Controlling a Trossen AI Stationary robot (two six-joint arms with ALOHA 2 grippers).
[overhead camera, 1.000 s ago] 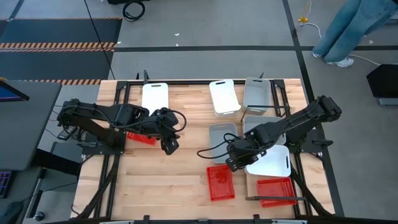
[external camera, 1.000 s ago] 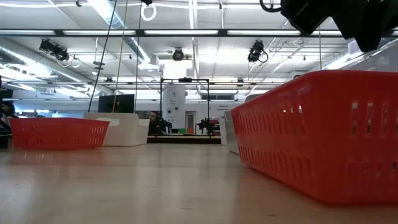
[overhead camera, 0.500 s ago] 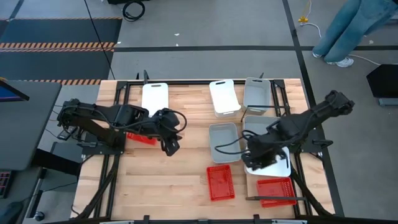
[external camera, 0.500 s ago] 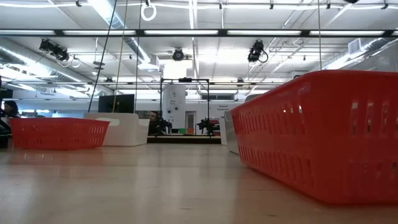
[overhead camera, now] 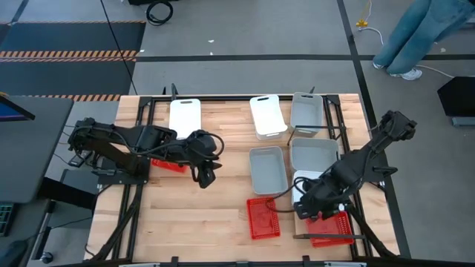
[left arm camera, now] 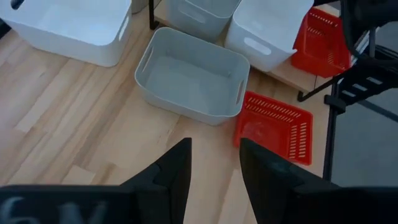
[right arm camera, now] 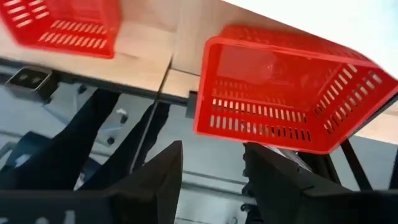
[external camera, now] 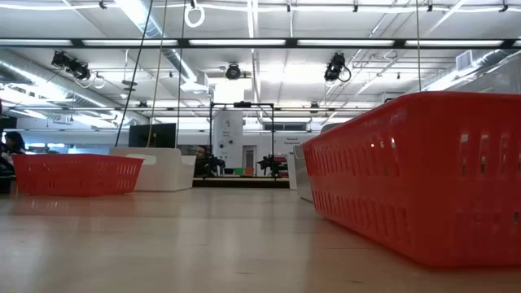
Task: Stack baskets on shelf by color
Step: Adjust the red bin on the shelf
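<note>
- Right gripper poised over red basket at the table's front right corner, fingers apart, nothing held.
- Likely light, thin, springy mesh plastic; best pinched on a short rim wall, gently.
- Left gripper mid-table, fingers apart, facing grey basket.
- White baskets farther back.

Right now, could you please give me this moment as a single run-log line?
right tool: open, over red basket at shelf's near end | left tool: open, idle above table | stacking: not begun
</note>
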